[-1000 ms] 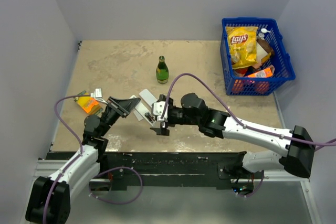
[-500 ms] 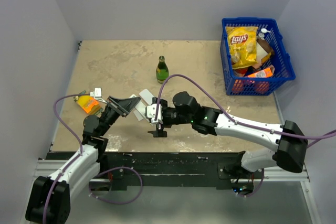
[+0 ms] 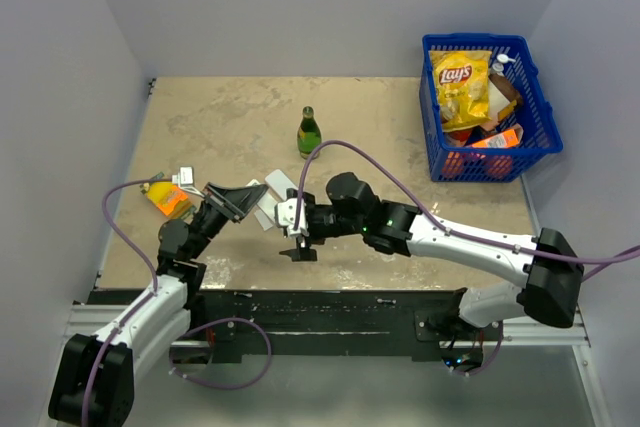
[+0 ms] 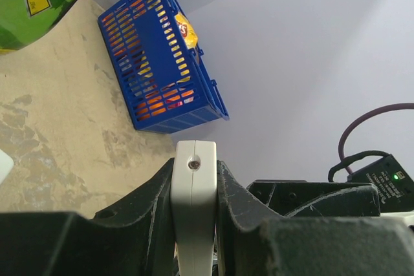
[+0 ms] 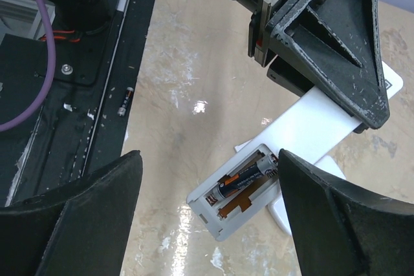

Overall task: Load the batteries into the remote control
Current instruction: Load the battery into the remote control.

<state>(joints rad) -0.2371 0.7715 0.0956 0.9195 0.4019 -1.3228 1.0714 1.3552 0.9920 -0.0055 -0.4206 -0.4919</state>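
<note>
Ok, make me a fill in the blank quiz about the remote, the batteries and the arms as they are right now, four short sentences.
The remote control is clamped in the ___ arm's tool.
Its open compartment holds ___ battery.
The right tool is ___ and holds nothing.
The Lay's bag sits in the blue ___.
Missing words: left; one; open; basket.
</note>
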